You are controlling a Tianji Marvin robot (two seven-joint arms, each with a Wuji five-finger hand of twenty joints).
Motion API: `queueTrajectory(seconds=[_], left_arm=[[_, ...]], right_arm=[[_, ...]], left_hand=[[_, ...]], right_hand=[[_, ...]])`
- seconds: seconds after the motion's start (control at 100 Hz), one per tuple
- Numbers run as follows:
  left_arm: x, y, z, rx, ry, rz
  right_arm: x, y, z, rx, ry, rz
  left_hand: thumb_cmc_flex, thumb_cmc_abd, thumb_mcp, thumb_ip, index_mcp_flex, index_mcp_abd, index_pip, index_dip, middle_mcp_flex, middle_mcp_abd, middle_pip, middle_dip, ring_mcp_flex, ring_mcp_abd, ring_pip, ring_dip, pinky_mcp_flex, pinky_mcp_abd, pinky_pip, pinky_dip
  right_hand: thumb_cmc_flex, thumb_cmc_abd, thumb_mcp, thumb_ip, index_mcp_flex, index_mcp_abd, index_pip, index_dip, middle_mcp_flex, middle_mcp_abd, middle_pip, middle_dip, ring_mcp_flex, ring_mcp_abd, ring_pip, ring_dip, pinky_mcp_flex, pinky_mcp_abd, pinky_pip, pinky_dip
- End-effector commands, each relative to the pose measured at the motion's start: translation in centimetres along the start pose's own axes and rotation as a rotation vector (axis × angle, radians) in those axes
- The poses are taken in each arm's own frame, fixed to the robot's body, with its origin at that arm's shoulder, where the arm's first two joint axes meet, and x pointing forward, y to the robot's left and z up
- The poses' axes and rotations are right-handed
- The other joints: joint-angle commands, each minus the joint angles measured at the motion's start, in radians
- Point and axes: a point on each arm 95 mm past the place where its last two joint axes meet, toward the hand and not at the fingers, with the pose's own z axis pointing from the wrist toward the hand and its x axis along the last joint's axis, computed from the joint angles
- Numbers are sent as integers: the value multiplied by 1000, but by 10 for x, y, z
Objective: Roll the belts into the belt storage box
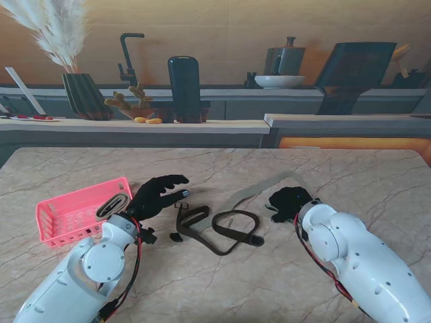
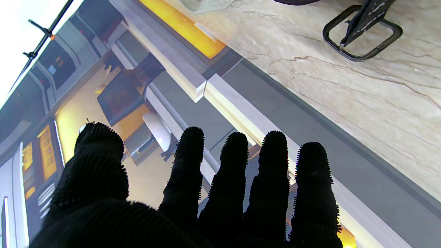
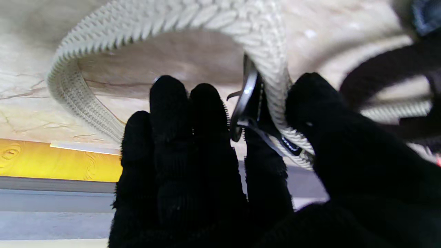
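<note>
Risk of the beige woven belt (image 3: 262, 38), pinched at its buckle end by the right hand (image 1: 289, 202) near table centre-right, slipping or uncoiling mid-roll, with the left hand (image 1: 158, 195) spread empty beside the pink storage box (image 1: 57, 219).

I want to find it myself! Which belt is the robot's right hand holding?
Look at the marble table, then at the black right hand on its right side. The beige woven belt runs left from those fingers, lying flat. Its neighbour, the dark belt, sits nearer to me in loose loops.
</note>
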Motion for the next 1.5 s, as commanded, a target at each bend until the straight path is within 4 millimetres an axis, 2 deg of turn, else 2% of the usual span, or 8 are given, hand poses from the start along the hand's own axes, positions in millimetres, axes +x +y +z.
queueTrajectory(seconds=[0.0,0.2,0.57,0.81,1.0,1.14,1.27,1.49], left_arm=[[1,4,0,-4,4,2],[3,9,5,-21,21,7],[17,30,23,-69,74,-35],[30,39,27,-37,127,-32],[34,43,27,-38,134,-54],[35,48,28,-56,128,-102],[38,51,28,-66,132,-167],[47,55,29,-64,125,-273]], right_arm=[[15,9,-3,-43,24,14],[26,34,-22,-192,44,222],[54,77,-48,-426,212,448],[73,84,-47,-465,297,511],[89,83,-36,-453,322,641],[97,84,-30,-458,324,684],[101,84,-27,-459,328,711],[106,80,-23,-450,340,774]], left_hand=[[31,-6,7,33,-2,-40,21,8,8,-39,-9,0,6,-33,6,12,-2,5,27,17],[35,-17,21,36,-35,-42,27,11,-16,-52,1,6,-13,-57,-2,10,-8,-15,27,21],[-9,-51,126,37,-150,-54,42,0,-176,-79,-7,-18,-126,-105,-49,-16,-69,-79,-46,32],[-32,-67,171,40,-271,-62,38,-2,-274,-94,-7,-25,-178,-131,-68,-25,-99,-105,-94,24],[-81,-93,228,32,-267,-46,58,-8,-278,-94,3,-32,-178,-132,-65,-25,-101,-103,-106,36],[-124,-128,226,30,-281,-33,19,-33,-299,-95,-11,-43,-184,-138,-75,-31,-105,-104,-123,30],[-186,-176,286,21,-294,-19,-22,-70,-316,-96,-26,-59,-187,-143,-91,-39,-105,-107,-144,27],[-227,-222,374,11,-322,-4,-53,-100,-336,-95,-35,-70,-190,-148,-102,-44,-107,-109,-165,33]], right_hand=[[68,70,32,-20,66,-99,48,9,45,3,-3,-1,-5,11,-1,6,-19,23,-10,17],[49,78,27,-21,63,-131,47,16,16,-12,-20,0,-42,8,-32,-5,-46,29,-35,11],[-41,120,21,8,69,-215,44,-6,-299,-23,71,95,-332,-57,12,48,-169,-40,-90,45],[-83,135,39,20,78,-225,69,-51,-304,-18,274,255,-332,-81,280,223,-159,-75,-6,130],[-92,171,4,20,48,-261,62,-59,-314,-18,248,258,-343,-81,263,232,-171,-84,-5,143],[-101,222,-58,25,9,-314,58,-55,-361,-30,133,183,-386,-88,122,150,-206,-74,-61,132],[-115,291,-143,31,-47,-395,41,-32,-432,-54,-93,11,-444,-112,-206,-69,-281,-24,-234,44],[-100,348,-233,38,-97,-435,26,-23,-505,-56,-247,-99,-546,-110,-593,-310,-353,22,-502,-72]])
